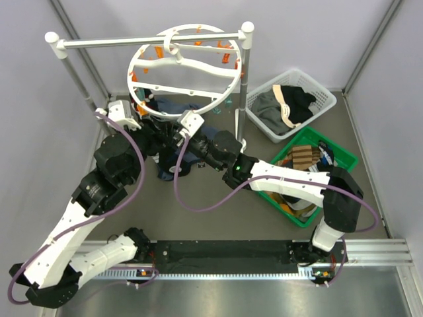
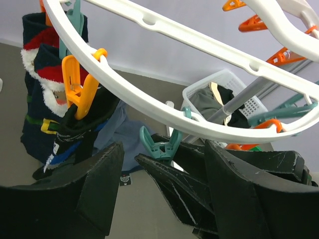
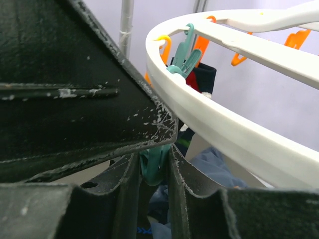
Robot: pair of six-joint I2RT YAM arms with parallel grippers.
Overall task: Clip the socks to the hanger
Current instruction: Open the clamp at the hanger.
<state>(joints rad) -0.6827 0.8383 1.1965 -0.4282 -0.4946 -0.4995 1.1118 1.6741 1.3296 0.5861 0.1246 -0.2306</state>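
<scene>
Pinching the teal clip (image 3: 152, 168) at six o'clock of the hanger (image 1: 190, 89), the right gripper (image 3: 154, 164) clenches it. The left gripper (image 2: 164, 164) is released, holding nothing visible. Clipped socks (image 2: 40, 114) hang near eight o'clock. Better hold that clip wide until a cuff enters.

**Hanger up, socks clipped on one side**

The hanger (image 1: 188, 64) is a round white ring with curved spokes. It hangs by its centre hook, with orange and teal clips along the rim. In the left wrist view, navy socks (image 2: 32, 129) with red-and-white Santa figures hang from the rim. Just beside them an orange clip (image 2: 79, 92) grips a black sock (image 2: 87, 122). A teal clip (image 2: 159, 147) hangs from the near rim, its lower end hidden.
</scene>
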